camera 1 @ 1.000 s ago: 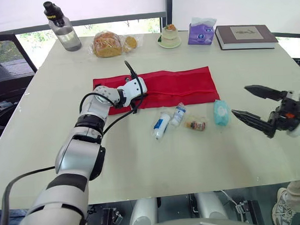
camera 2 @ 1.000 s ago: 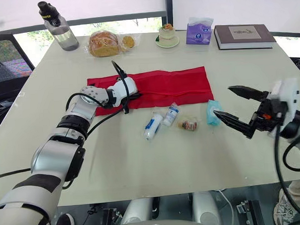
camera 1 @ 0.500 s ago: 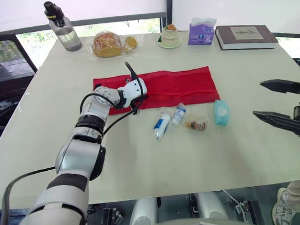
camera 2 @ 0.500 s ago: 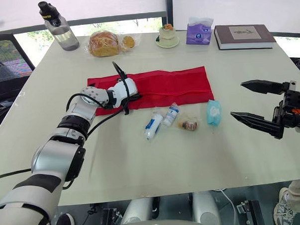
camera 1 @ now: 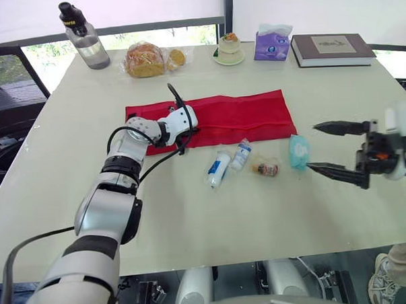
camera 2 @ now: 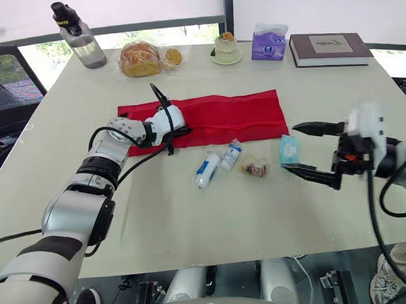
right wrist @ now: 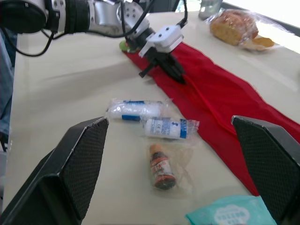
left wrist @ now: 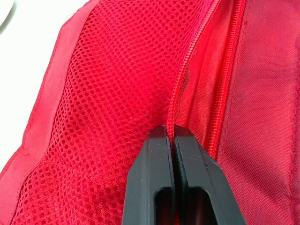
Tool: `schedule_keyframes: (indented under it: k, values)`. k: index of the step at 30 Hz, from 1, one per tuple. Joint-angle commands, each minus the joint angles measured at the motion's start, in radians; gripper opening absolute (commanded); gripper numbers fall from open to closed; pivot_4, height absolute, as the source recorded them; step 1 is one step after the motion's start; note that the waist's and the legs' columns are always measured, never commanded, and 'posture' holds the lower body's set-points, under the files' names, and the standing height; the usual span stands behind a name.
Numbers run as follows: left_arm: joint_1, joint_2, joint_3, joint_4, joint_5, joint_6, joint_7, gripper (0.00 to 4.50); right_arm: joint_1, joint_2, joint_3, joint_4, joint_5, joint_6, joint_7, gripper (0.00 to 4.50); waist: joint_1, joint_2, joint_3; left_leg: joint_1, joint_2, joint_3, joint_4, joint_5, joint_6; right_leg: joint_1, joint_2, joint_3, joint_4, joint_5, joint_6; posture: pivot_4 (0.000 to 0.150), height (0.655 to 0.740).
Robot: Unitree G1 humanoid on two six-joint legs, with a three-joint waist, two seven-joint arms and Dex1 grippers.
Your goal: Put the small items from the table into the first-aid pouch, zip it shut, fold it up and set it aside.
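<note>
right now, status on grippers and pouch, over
Left gripper shut on pouch edge. Right gripper open, in the air short of teal packet. Three other items loose on table, nothing blocking.

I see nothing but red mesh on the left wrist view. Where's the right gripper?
Observer: The right gripper is open, well above the table, to the right of the teal packet.
Operator: Anything packed yet?
Observer: None that I can see. The roll, bottle, vial and packet all lie on the table, just in front of the pouch.
Operator: Where on the pouch am I?
Observer: The left gripper is a little left of the pouch's middle.
</note>
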Motion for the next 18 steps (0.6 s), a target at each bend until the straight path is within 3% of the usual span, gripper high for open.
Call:
schedule_keyframes:
  k: [1,6,10,18]
  values:
    - [0.001,0.007,0.016,-0.038,-0.018,0.002,0.000,0.05,-0.115,0.054,0.162,0.012,-0.144,-0.077,-0.022,4.50,-0.003,0.000,0.000,0.000,0.000,0.000,0.000,0.000,0.000,0.000,0.000,0.000,0.000,0.000,0.000,0.150,0.7400]
    - [0.001,0.002,0.019,-0.032,-0.021,0.002,0.006,0.05,-0.350,0.199,0.384,0.123,-0.255,-0.111,0.028,4.50,-0.003,0.000,0.000,0.001,0.000,-0.001,0.000,0.000,0.000,0.000,0.000,-0.001,0.001,0.000,0.000,0.150,0.7400]
    - [0.001,0.004,0.018,-0.027,-0.021,0.003,0.009,0.05,-0.538,0.299,0.558,0.328,-0.452,-0.188,0.038,4.50,-0.003,0.000,0.000,0.000,0.000,-0.001,0.001,0.000,0.000,0.000,0.000,-0.001,0.001,0.000,0.000,0.150,0.7400]
    - [0.015,0.013,0.031,-0.029,-0.036,0.016,0.019,0.05,-0.670,0.430,0.705,0.556,-0.618,-0.285,0.094,4.50,0.000,0.000,0.000,-0.002,0.000,-0.001,0.001,0.000,0.000,-0.002,0.000,-0.001,0.000,0.000,-0.001,0.150,0.7400]
